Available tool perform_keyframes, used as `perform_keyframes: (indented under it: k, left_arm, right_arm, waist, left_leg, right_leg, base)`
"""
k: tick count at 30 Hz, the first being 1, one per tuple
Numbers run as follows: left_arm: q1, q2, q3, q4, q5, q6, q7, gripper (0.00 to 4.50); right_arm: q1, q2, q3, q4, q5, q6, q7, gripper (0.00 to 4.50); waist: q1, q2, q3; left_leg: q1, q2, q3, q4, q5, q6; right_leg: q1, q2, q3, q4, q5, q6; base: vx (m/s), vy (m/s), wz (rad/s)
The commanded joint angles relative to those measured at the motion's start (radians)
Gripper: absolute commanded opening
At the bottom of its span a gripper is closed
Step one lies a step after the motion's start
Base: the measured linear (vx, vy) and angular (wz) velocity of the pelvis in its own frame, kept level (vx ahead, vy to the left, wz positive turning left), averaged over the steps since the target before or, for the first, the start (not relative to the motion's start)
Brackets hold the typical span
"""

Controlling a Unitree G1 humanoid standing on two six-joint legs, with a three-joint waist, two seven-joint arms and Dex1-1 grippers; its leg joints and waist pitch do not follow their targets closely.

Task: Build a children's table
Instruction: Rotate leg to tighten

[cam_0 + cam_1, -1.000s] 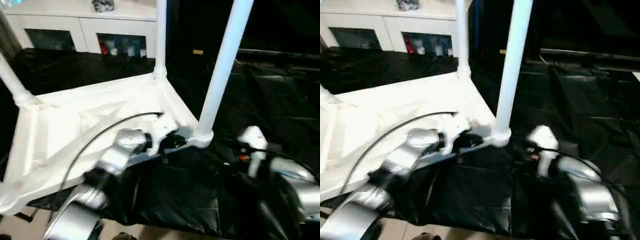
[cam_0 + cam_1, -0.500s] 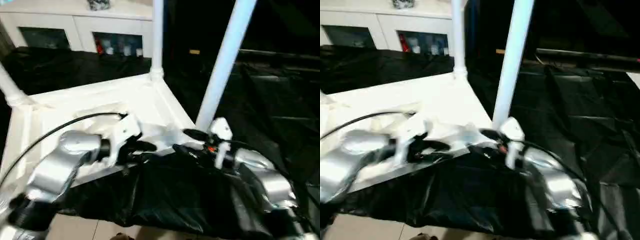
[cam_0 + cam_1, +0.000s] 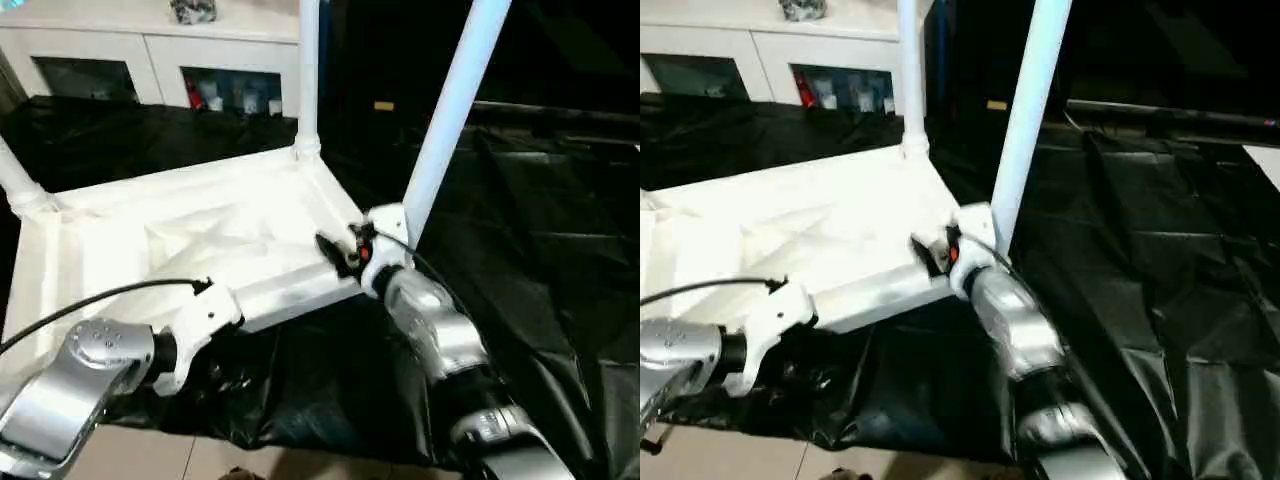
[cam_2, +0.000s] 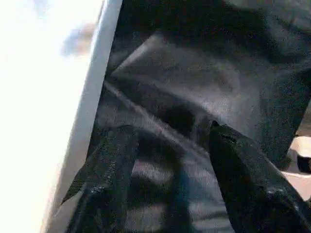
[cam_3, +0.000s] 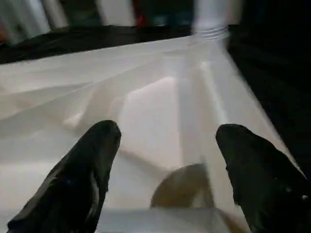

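**Children's table upside down, right pincer at the near corner**

Children's table [image 3: 200, 240] lies inverted on the black-draped bench [image 3: 540, 200], ribbed underside up, legs pointing skyward. Three legs in shot: far one [image 3: 307, 70], near-right one [image 3: 450, 110], and a stub at the left edge [image 3: 18, 180].

Right pincer [image 3: 335, 255] sits just beside the base of that near-right leg, over the top's right-hand rim, pointing in toward the table's middle. Wrist view: both black fingers [image 5: 87, 160] spread wide, white ribbed surface between and beyond them, nothing gripped.

Left pincer [image 4: 170, 170] is off the near long edge, down by the black cover; fingers apart, empty, white rim running alongside one finger.

Key relation: the top's long axis runs left-right across the view, near long edge facing the robot. Right arm is clearly closer to the work, practically at the corner socket; left hangs lower, just outside the rim. My read: any next lift or flip would prob. need both pincers on that rim, left having further to go.
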Motion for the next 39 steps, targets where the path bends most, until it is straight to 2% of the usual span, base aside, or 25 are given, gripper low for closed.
perform_keyframes:
  k: [1, 2, 3, 4, 7, 8, 13, 14, 15, 21, 22, 24, 25, 26, 28, 29, 30, 31, 32, 33, 34, 35, 36, 37, 39]
  left_arm:
    - [-0.005, 0.006, -0.014, 0.019, 0.025, -0.014, 0.043, 3.08]
    - [-0.005, 0.007, -0.017, 0.023, 0.029, -0.015, 0.053, 3.18]
    - [-0.006, 0.007, -0.020, 0.033, 0.035, -0.022, 0.066, 3.18]
    - [-0.010, 0.005, -0.023, 0.051, 0.048, -0.033, 0.083, 3.39]
    - [-0.013, 0.003, -0.023, 0.061, 0.056, -0.043, 0.092, 3.45]
    - [-0.020, -0.004, -0.014, 0.072, 0.060, -0.053, 0.105, 3.72]
    - [-0.039, -0.008, 0.000, 0.093, 0.058, -0.072, 0.125, 4.09]
    - [-0.044, -0.008, -0.001, 0.102, 0.055, -0.078, 0.129, 4.19]
    - [-0.049, -0.009, -0.004, 0.114, 0.055, -0.090, 0.136, 4.22]
    - [-0.086, -0.047, -0.016, 0.180, 0.070, -0.139, 0.176, 4.40]
    - [-0.106, -0.078, -0.016, 0.210, 0.072, -0.165, 0.199, 4.40]
    - [-0.118, -0.106, -0.010, 0.233, 0.066, -0.193, 0.218, 4.40]
    - [-0.121, -0.123, -0.002, 0.241, 0.059, -0.211, 0.227, 4.40]
    - [-0.118, -0.132, 0.008, 0.243, 0.051, -0.217, 0.234, 4.40]
    - [-0.109, -0.142, 0.020, 0.242, 0.036, -0.255, 0.233, 4.40]
    - [-0.088, -0.159, 0.042, 0.231, 0.007, -0.310, 0.226, 4.40]
    - [-0.069, -0.172, 0.063, 0.218, -0.019, -0.335, 0.217, 4.40]
    - [-0.044, -0.182, 0.086, 0.200, -0.048, -0.347, 0.207, 4.40]
    - [-0.012, -0.192, 0.111, 0.179, -0.080, -0.364, 0.196, 4.40]
    - [0.013, -0.196, 0.127, 0.170, -0.095, -0.377, 0.190, 4.40]
    - [0.044, -0.203, 0.146, 0.160, -0.110, -0.392, 0.189, 4.40]
    - [0.065, -0.208, 0.159, 0.154, -0.120, -0.401, 0.189, 4.40]
    - [0.108, -0.213, 0.192, 0.149, -0.138, -0.416, 0.187, 4.40]
    - [0.162, -0.216, 0.231, 0.145, -0.156, -0.438, 0.183, 4.40]
    - [0.222, -0.201, 0.268, 0.133, -0.169, -0.445, 0.166, 4.40]
  right_arm:
    - [-0.049, 0.001, -0.076, 0.078, 0.006, -0.039, -0.128, 3.58]
    - [-0.061, 0.005, -0.086, 0.100, 0.008, -0.049, -0.152, 3.58]
    - [-0.082, 0.005, -0.107, 0.134, 0.012, -0.064, -0.190, 3.58]
    - [-0.114, -0.004, -0.141, 0.187, 0.024, -0.086, -0.243, 3.58]
    - [-0.128, -0.013, -0.154, 0.211, 0.026, -0.099, -0.267, 3.58]
    - [-0.149, -0.034, -0.178, 0.251, 0.030, -0.118, -0.296, 3.58]
    - [-0.185, -0.086, -0.218, 0.323, 0.030, -0.156, -0.329, 3.58]
    - [-0.195, -0.103, -0.227, 0.347, 0.030, -0.168, -0.335, 3.58]
    - [-0.202, -0.126, -0.230, 0.366, 0.025, -0.184, -0.341, 3.58]
    - [-0.220, -0.217, -0.254, 0.424, 0.020, -0.225, -0.348, 3.58]
    - [-0.225, -0.254, -0.266, 0.442, 0.020, -0.235, -0.344, 3.58]
    - [-0.229, -0.287, -0.274, 0.457, 0.020, -0.244, -0.336, 3.58]
    - [-0.233, -0.303, -0.275, 0.466, 0.017, -0.251, -0.329, 3.58]
    - [-0.233, -0.308, -0.274, 0.465, 0.017, -0.253, -0.324, 3.58]
    - [-0.234, -0.318, -0.268, 0.466, 0.013, -0.261, -0.300, 3.58]
    - [-0.233, -0.329, -0.254, 0.462, 0.005, -0.271, -0.265, 3.58]
    - [-0.230, -0.331, -0.244, 0.456, 0.004, -0.275, -0.232, 3.58]
    - [-0.222, -0.331, -0.232, 0.440, 0.005, -0.281, -0.183, 3.58]
    - [-0.209, -0.330, -0.217, 0.421, 0.007, -0.292, -0.117, 3.58]
    - [-0.196, -0.328, -0.204, 0.399, 0.008, -0.289, -0.074, 3.58]
    - [-0.175, -0.323, -0.191, 0.367, 0.017, -0.283, -0.019, 3.58]
    - [-0.161, -0.320, -0.183, 0.346, 0.024, -0.279, 0.016, 3.58]
    - [-0.112, -0.319, -0.152, 0.266, 0.043, -0.251, 0.095, 3.58]
    - [-0.048, -0.321, -0.112, 0.160, 0.069, -0.213, 0.190, 3.58]
    - [0.034, -0.340, -0.062, 0.038, 0.094, -0.181, 0.271, 3.58]
  waist:
    - [-0.007, 0.017, -0.058]
    - [-0.008, 0.016, -0.059]
    - [-0.009, 0.011, -0.060]
    - [-0.008, 0.014, -0.060]
    - [-0.004, 0.012, -0.061]
    - [-0.002, 0.011, -0.062]
    - [0.011, 0.017, -0.060]
    - [0.012, 0.015, -0.060]
    - [0.014, 0.019, -0.062]
    - [0.021, 0.015, -0.065]
    - [0.020, 0.016, -0.065]
    - [0.023, 0.020, -0.068]
    - [0.024, 0.017, -0.070]
    - [0.022, 0.021, -0.071]
    - [0.016, 0.014, -0.072]
    - [0.014, 0.014, -0.073]
    - [0.010, 0.020, -0.073]
    - [0.005, 0.021, -0.073]
    - [-0.003, 0.019, -0.073]
    - [-0.006, 0.018, -0.074]
    - [-0.010, 0.024, -0.073]
    - [-0.014, 0.021, -0.073]
    - [-0.014, 0.019, -0.071]
    - [-0.011, 0.018, -0.070]
    - [-0.008, 0.020, -0.068]
  left_leg:
    - [0.032, 0.029, -0.013, -0.086, -0.400, -0.074]
    - [0.032, 0.027, -0.012, -0.085, -0.399, -0.077]
    - [0.031, 0.026, -0.011, -0.083, -0.397, -0.076]
    - [0.032, 0.025, -0.010, -0.082, -0.391, -0.075]
    - [0.033, 0.024, -0.007, -0.079, -0.389, -0.069]
    - [0.031, 0.024, -0.006, -0.078, -0.375, -0.066]
    - [0.042, 0.023, -0.004, -0.073, -0.412, -0.073]
    - [0.041, 0.023, -0.004, -0.073, -0.418, -0.074]
    - [0.037, 0.023, -0.006, -0.073, -0.409, -0.075]
    - [0.034, 0.020, -0.004, -0.068, -0.396, -0.069]
    - [0.028, 0.019, -0.004, -0.069, -0.388, -0.066]
    - [0.027, 0.019, -0.005, -0.066, -0.375, -0.065]
    - [0.023, 0.018, -0.005, -0.065, -0.354, -0.060]
    - [0.017, 0.017, -0.006, -0.064, -0.333, -0.056]
    - [0.013, 0.015, -0.003, -0.061, -0.314, -0.042]
    - [0.013, 0.015, -0.003, -0.060, -0.311, -0.036]
    - [0.009, 0.015, -0.004, -0.059, -0.301, -0.024]
    - [0.006, 0.016, -0.005, -0.059, -0.300, -0.021]
    - [0.001, 0.017, -0.006, -0.060, -0.297, -0.015]
    - [0.003, 0.018, -0.005, -0.059, -0.300, -0.008]
    - [0.001, 0.020, -0.007, -0.059, -0.295, 0.003]
    - [0.001, 0.021, -0.005, -0.059, -0.292, 0.017]
    - [0.002, 0.022, -0.005, -0.060, -0.292, 0.021]
    - [0.002, 0.023, -0.003, -0.059, -0.282, 0.039]
    - [0.008, 0.028, -0.004, -0.062, -0.286, 0.047]
  right_leg:
    - [0.018, -0.037, 0.042, -0.070, -0.354, -0.146]
    - [0.017, -0.037, 0.042, -0.067, -0.344, -0.146]
    - [0.018, -0.035, 0.042, -0.066, -0.338, -0.145]
    - [0.018, -0.036, 0.042, -0.065, -0.334, -0.145]
    - [0.017, -0.036, 0.043, -0.065, -0.323, -0.143]
    - [0.020, -0.036, 0.043, -0.063, -0.318, -0.142]
    - [0.009, -0.033, 0.044, -0.068, -0.363, -0.134]
    - [0.009, -0.032, 0.044, -0.068, -0.362, -0.134]
    - [0.015, -0.033, 0.043, -0.064, -0.355, -0.133]
    - [0.017, -0.031, 0.042, -0.065, -0.337, -0.136]
    - [0.021, -0.030, 0.040, -0.064, -0.331, -0.137]
    - [0.025, -0.031, 0.040, -0.062, -0.309, -0.140]
    - [0.029, -0.032, 0.039, -0.059, -0.286, -0.146]
    - [0.034, -0.032, 0.038, -0.054, -0.259, -0.153]
    - [0.038, -0.032, 0.036, -0.056, -0.242, -0.159]
    - [0.037, -0.032, 0.036, -0.057, -0.241, -0.163]
    - [0.040, -0.034, 0.035, -0.055, -0.237, -0.176]
    - [0.043, -0.035, 0.035, -0.054, -0.228, -0.183]
    - [0.046, -0.033, 0.033, -0.052, -0.223, -0.190]
    - [0.045, -0.033, 0.033, -0.053, -0.215, -0.196]
    - [0.046, -0.033, 0.034, -0.051, -0.202, -0.207]
    - [0.047, -0.030, 0.034, -0.053, -0.192, -0.213]
    - [0.045, -0.030, 0.035, -0.055, -0.195, -0.215]
    - [0.050, -0.029, 0.038, -0.057, -0.177, -0.211]
    - [0.043, -0.025, 0.038, -0.060, -0.187, -0.211]
  base:
    - [0.000, 0.000, 0.00]
    - [0.000, 0.000, 0.00]
    - [0.000, 0.000, 0.00]
    - [0.000, 0.000, 0.00]
    - [0.000, 0.000, 0.00]
    - [0.000, 0.000, 0.00]
    - [0.000, 0.000, 0.00]
    - [0.000, 0.000, 0.00]
    - [0.000, 0.000, 0.00]
    - [0.000, 0.000, 0.00]
    - [0.000, 0.000, 0.00]
    - [0.000, 0.000, 0.00]
    - [0.000, 0.000, 0.00]
    - [0.000, 0.000, 0.00]
    - [0.000, 0.000, 0.00]
    - [0.000, 0.000, 0.00]
    - [0.000, 0.000, 0.00]
    - [0.000, 0.000, 0.00]
    - [0.000, 0.000, 0.00]
    - [0.000, 0.000, 0.00]
    - [0.000, 0.000, 0.00]
    - [0.000, 0.000, 0.00]
    - [0.000, 0.000, 0.00]
    - [0.000, 0.000, 0.00]
    - [0.000, 0.000, 0.00]
